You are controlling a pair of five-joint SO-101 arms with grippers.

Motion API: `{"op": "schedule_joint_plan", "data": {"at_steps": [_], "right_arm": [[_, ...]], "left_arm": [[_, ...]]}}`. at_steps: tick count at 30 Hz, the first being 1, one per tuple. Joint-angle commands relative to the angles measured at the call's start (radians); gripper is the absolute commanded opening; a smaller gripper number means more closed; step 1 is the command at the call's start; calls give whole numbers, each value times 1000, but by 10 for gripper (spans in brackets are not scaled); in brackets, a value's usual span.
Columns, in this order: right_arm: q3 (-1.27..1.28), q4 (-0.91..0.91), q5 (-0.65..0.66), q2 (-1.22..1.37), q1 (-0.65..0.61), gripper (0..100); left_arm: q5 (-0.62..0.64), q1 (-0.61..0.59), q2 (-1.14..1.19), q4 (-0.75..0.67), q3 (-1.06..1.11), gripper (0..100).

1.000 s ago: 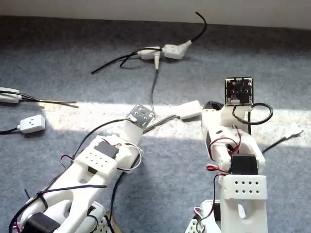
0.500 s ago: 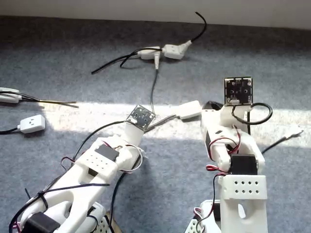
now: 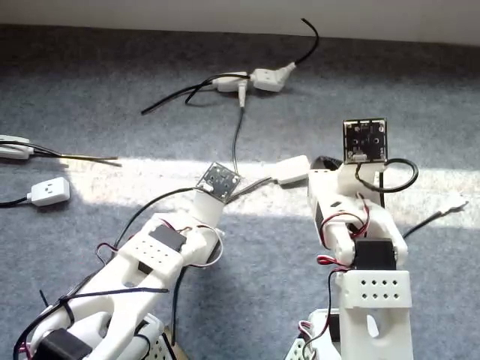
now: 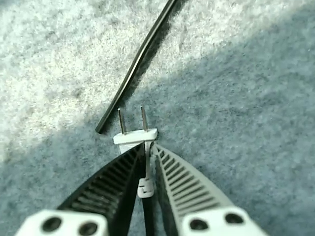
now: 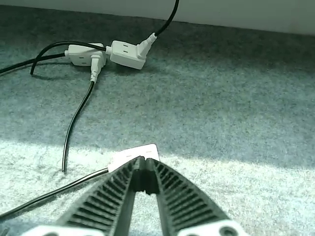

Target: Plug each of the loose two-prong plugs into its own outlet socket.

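My left gripper [image 4: 147, 147] is shut on a white two-prong plug [image 4: 135, 135], its two metal prongs pointing away over the grey carpet. My right gripper [image 5: 144, 164] is shut on nothing, above and short of a white outlet socket [image 5: 134, 153], which trails a black cord. From above, that socket [image 3: 291, 169] pokes out beside the right arm's wrist, just right of the left arm's wrist camera [image 3: 219, 180]. The plug itself is hidden under the left wrist in the high view.
Far back lie two joined white sockets [image 3: 259, 79] with a plug [image 3: 241, 90] set in one. Another white socket [image 3: 49, 190] and a white piece [image 3: 11, 148] lie at the left. A loose plug [image 3: 454, 202] lies at the right. A black cord [image 4: 135, 69] crosses the carpet ahead.
The left arm has shifted slightly, its wrist edging toward the socket on the carpet. The right wrist has drifted a little to the left. The left gripper has closed on the plug; the right stays shut.
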Motion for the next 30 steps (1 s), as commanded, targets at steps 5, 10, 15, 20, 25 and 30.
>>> {"op": "schedule_joint_plan", "data": {"at_steps": [5, 10, 15, 20, 25, 30], "right_arm": [[-5, -7, 11, -4, -7, 8], [-5, -7, 11, -4, -7, 8], [-5, -7, 11, -4, -7, 8], [-5, -8, 11, -4, -7, 8], [-5, -8, 11, -4, -7, 8], [-5, -8, 11, -4, -7, 8]], "left_arm": [[-68, -16, 4, 0, -1, 136], [-69, -88, -4, 3, -1, 136], [-64, -139, -10, 3, -7, 136], [-17, -143, -24, -3, 1, 136], [161, -153, -8, -48, -1, 136], [193, -153, -7, -52, 1, 139]]}}
